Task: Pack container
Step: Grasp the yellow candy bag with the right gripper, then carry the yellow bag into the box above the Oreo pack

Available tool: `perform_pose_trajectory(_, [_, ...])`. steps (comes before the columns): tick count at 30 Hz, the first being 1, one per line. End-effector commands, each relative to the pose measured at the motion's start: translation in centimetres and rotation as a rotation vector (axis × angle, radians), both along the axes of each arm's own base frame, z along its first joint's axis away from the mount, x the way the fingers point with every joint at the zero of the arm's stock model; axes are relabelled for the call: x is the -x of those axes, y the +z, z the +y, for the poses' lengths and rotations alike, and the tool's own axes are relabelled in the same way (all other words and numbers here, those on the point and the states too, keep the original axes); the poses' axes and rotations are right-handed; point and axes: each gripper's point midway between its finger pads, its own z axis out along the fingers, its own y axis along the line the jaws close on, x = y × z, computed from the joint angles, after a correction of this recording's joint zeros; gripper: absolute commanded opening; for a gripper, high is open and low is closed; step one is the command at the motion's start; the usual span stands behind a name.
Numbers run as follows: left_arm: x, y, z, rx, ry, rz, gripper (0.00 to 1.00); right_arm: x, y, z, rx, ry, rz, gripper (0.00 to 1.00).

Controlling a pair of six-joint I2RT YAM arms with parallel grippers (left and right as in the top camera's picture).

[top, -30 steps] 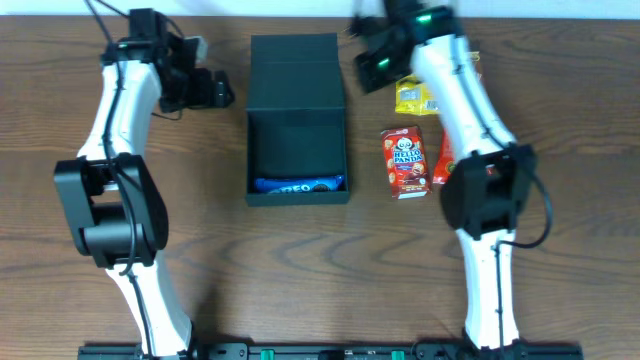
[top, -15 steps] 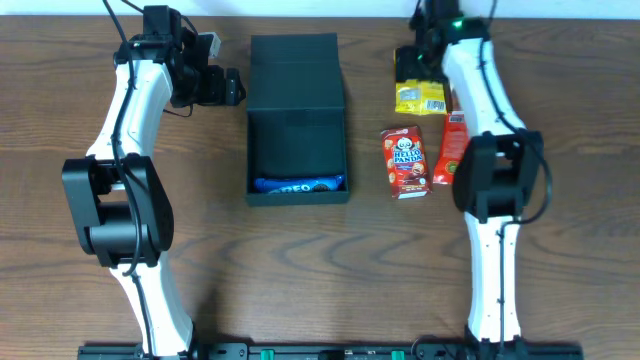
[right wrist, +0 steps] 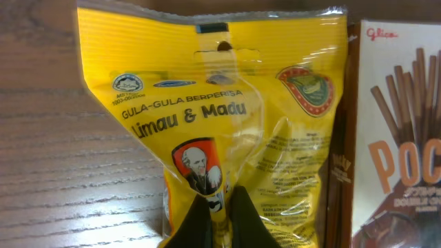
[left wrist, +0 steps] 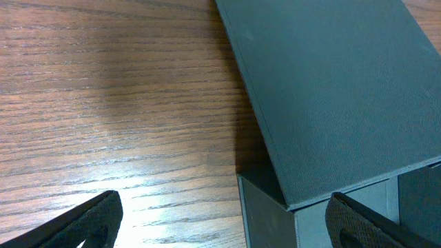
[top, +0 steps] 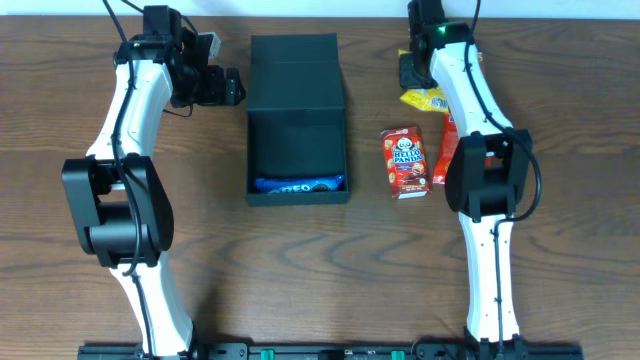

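A dark brown wooden table [top: 560, 230] fills the overhead view, with 2 white arms reaching toward its far edge.

At the left, the left gripper [top: 222, 88] stands with its jaws spread wide and nothing between them. It points at the left side of the container [top: 298, 196] and sits just beside the flap lid without touching it. In the left wrist view its 2 fingers [left wrist: 89, 222] frame the bottom corners, with the lid's corner and bare wood between them.

The container lies in the middle of the table. Its lid is folded open flat toward the far edge, and its tray is open to the camera. 1 blue Oreo packet [top: 298, 184] lies inside against the near wall.

To the right, well clear of the container, a red Hello Panda box [top: 404, 162] stands beside a red packet [top: 448, 145]. Beyond them, the right gripper [right wrist: 222, 203] is pinched closed on the film of a yellow Limau & Madu candy bag [right wrist: 227, 124], which lies just beside a Pocky box. The bag's plastic puckers toward the fingertips.
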Motion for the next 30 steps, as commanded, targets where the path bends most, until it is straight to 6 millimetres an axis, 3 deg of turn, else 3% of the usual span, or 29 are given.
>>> perform_pose_trajectory(1, [0.0, -0.1, -0.1, 0.007, -0.011, -0.001, 0.95, 1.0, -2.8, 0.0, 0.0, -0.006, 0.064, 0.01])
perform_pose_trajectory(6, [0.0, -0.1, -0.1, 0.007, -0.012, -0.001, 0.95, 1.0, -1.2, 0.1, -0.004, -0.01, 0.055, 0.01])
perform_pose_trajectory(9, [0.0, -0.1, 0.0, 0.001, -0.009, -0.002, 0.95, 0.7, 2.3, 0.5, -0.01, -0.002, 0.016, 0.01])
perform_pose_trajectory(11, [-0.1, -0.3, 0.6, -0.027, 0.003, -0.001, 0.95, 0.6, 5.8, 1.3, -0.016, 0.013, -0.028, 0.01])
perform_pose_trajectory(14, [-0.2, -0.4, 1.3, -0.049, 0.019, -0.002, 0.95, 1.7, 11.3, 4.4, -0.068, 0.072, -0.087, 0.01])
perform_pose_trajectory(18, [-0.8, -0.2, 2.6, -0.038, 0.074, -0.015, 0.95, 5.0, 15.5, 10.3, -0.114, 0.192, -0.1, 0.01])
perform_pose_trajectory(20, [-0.9, -0.1, 3.5, -0.039, 0.092, -0.019, 0.95, 7.0, 16.0, 13.7, -0.137, 0.264, -0.073, 0.01])
perform_pose_trajectory(25, [-0.9, 0.6, 6.7, -0.032, 0.172, -0.026, 0.95, 11.8, 14.9, 21.2, -0.158, 0.386, 0.007, 0.01])
perform_pose_trajectory(30, [-0.8, 2.1, 9.8, -0.016, 0.239, -0.054, 0.95, 14.5, 13.4, 24.7, -0.163, 0.362, 0.047, 0.02])
